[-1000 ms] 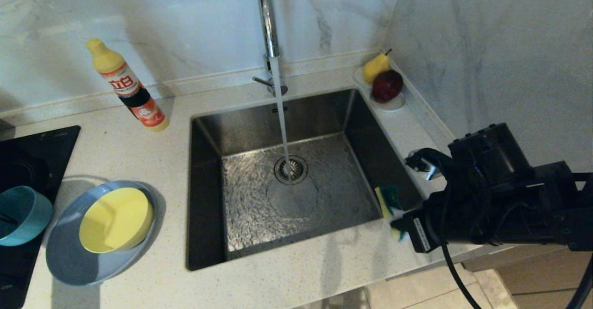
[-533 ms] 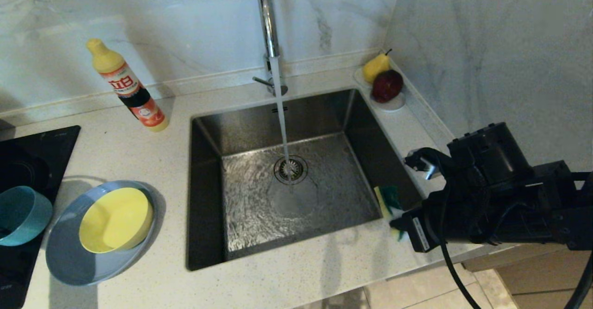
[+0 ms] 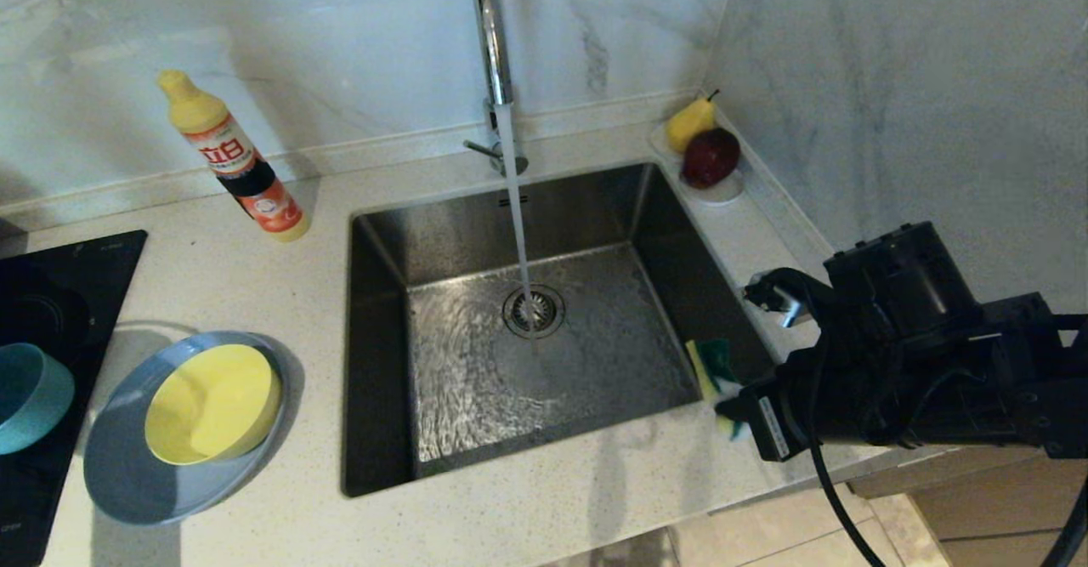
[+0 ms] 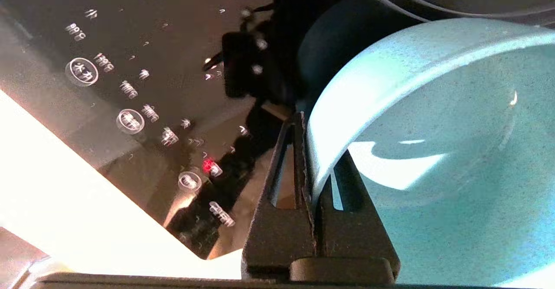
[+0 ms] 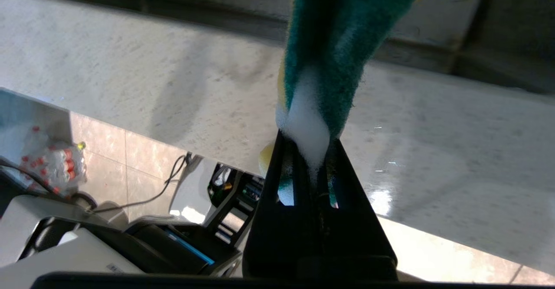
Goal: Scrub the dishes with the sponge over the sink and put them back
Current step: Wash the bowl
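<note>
The large square brushed stainless-steel sink (image 3: 527,329) serves as the reference landmark. A stream of water falls from the tall chrome tap (image 3: 491,48) onto the round central drain strainer (image 3: 533,311), and the basin floor is wet and rippled.

Left of the sink, on the speckled pale countertop (image 3: 255,269), the wide shallow grey-blue round plate (image 3: 127,482) carries the yellow bowl (image 3: 212,403) inside it. Further left of the sink, over the black glass cooktop (image 3: 51,295), is the small teal-blue bowl (image 4: 433,150), matte with a smooth rounded wall. The left gripper (image 4: 313,167) is clamped on that bowl's rim, one finger inside the wall and one outside.

At the sink's near right corner, the right gripper (image 5: 310,159) is closed tight on the small rectangular sponge (image 5: 342,50), which is yellow with a dark green scouring layer. The sponge is pinched and folded, with white foam at the pinch point, and it projects over the sink edge.
</note>
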